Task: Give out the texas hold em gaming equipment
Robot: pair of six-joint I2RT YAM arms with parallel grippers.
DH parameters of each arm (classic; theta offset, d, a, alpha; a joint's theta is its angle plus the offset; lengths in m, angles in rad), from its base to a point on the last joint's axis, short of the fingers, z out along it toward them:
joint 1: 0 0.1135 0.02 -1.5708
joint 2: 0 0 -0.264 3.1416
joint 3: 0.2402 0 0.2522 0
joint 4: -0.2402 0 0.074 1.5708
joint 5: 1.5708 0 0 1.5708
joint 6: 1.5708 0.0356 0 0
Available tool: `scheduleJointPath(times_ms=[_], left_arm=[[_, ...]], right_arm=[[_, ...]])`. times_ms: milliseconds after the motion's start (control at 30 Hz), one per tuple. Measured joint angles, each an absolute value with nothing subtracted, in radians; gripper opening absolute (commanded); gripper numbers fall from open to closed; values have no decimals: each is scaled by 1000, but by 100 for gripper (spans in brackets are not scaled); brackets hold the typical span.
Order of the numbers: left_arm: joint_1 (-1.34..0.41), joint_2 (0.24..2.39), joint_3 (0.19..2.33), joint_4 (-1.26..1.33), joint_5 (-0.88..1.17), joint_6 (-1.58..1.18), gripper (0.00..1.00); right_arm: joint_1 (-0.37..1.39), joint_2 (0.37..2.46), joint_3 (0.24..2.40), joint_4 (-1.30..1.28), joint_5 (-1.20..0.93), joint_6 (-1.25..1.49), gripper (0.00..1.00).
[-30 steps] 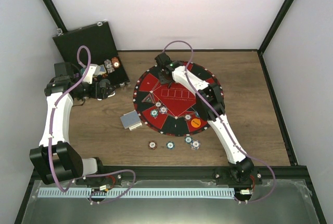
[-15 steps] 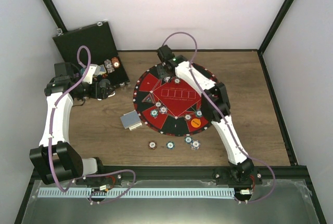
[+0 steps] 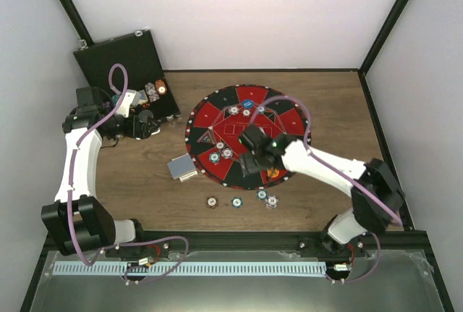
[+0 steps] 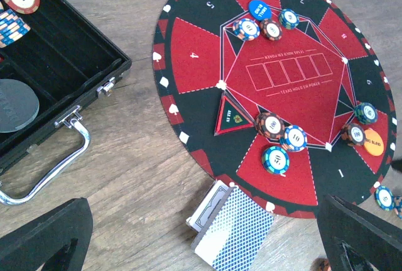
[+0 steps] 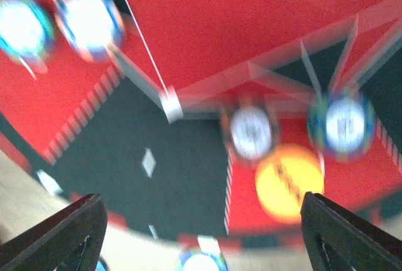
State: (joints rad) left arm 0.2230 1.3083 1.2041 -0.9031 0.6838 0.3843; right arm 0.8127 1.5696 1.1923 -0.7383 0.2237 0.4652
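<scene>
Spread wide, empty — right fingers point(image 5: 69, 233), left fingers point(image 4: 44, 239) alike. Lowered carelessly, could knock the chip point(image 5: 251, 131) ahead onto the orange disc point(image 5: 289, 183).

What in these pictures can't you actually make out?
- Right wrist view: all blurred; the print on the orange disc and the chip beside it is unreadable.
- Top view: the right arm covers the near right part of the mat, so that disc barely shows.
- Left wrist view: the black case is cut off by the left edge; most of its contents unseen.
- Card deck: backs up, faces hidden.
</scene>
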Motion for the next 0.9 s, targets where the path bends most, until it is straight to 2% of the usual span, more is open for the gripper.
scheduleJointPath(times_ms=[167, 333, 600, 900], left_arm=[[223, 1312, 1204, -903, 687, 388, 100], [223, 1320, 1204, -903, 697, 385, 100], [223, 1322, 1205, -903, 698, 378, 100], [223, 1322, 1217, -906, 697, 378, 100]], right_arm=[[881, 1361, 882, -801, 179, 632, 90], [913, 1200, 755, -828, 121, 735, 92], [923, 1234, 731, -810, 66, 782, 90], [942, 1312, 670, -746, 45, 829, 77]])
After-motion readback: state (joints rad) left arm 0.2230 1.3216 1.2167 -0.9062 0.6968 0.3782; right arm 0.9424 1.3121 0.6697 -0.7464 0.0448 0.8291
